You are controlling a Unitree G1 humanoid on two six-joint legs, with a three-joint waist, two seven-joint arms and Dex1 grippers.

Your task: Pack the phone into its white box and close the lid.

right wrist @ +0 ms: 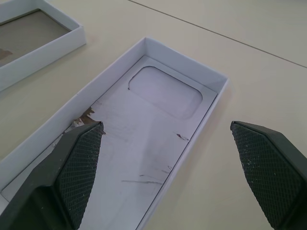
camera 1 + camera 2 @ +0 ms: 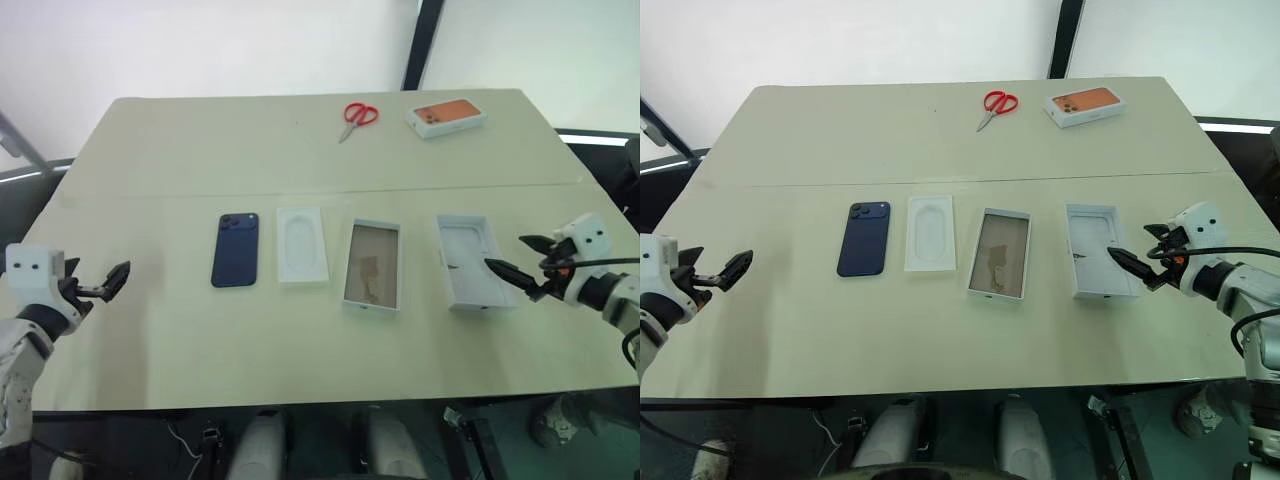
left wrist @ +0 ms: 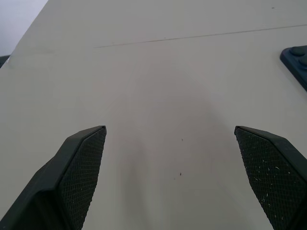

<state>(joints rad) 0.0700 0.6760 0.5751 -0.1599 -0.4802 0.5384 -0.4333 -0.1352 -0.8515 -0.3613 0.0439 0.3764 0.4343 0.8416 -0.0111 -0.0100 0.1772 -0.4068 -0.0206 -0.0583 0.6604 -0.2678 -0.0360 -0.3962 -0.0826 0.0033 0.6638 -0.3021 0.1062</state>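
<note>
Across the beige table [image 2: 150, 330] four flat things lie in a row: the phone [image 2: 235, 250] face down at the left, a white insert [image 2: 302, 245] beside it, the white box [image 2: 372, 265] with a brownish floor, then what seems to be the lid [image 2: 474, 262], lying open side up. Red scissors [image 2: 356, 118] and a box with an orange phone picture [image 2: 446, 116] sit at the far edge. At the row's left, the left hand [image 2: 108, 282] hangs wide and empty, apart from the phone. On the other side, the right hand [image 2: 524, 262], spread wide and empty, hovers at the lid's outer edge.
</note>
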